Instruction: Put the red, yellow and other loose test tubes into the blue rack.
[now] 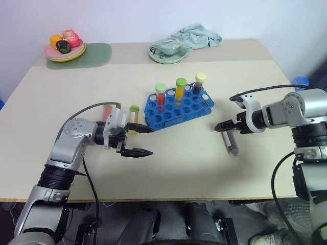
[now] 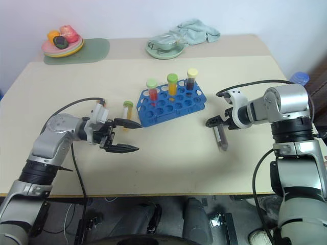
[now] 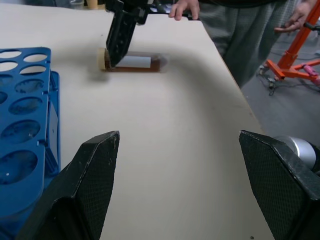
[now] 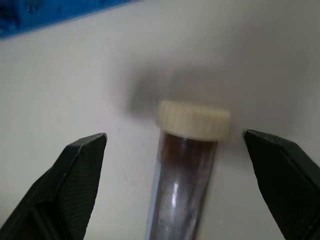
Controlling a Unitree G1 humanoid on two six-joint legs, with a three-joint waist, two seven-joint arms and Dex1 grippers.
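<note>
Black right fingers spread wide around brown tube.

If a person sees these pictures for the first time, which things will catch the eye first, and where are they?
The bright blue rack in the middle of the table stands out, with three capped tubes upright in its back row. To its right, a dark brown tube lies flat, with the open right gripper just above its cap end. At the rack's left end, the open left gripper hangs near a yellow tube.
</note>
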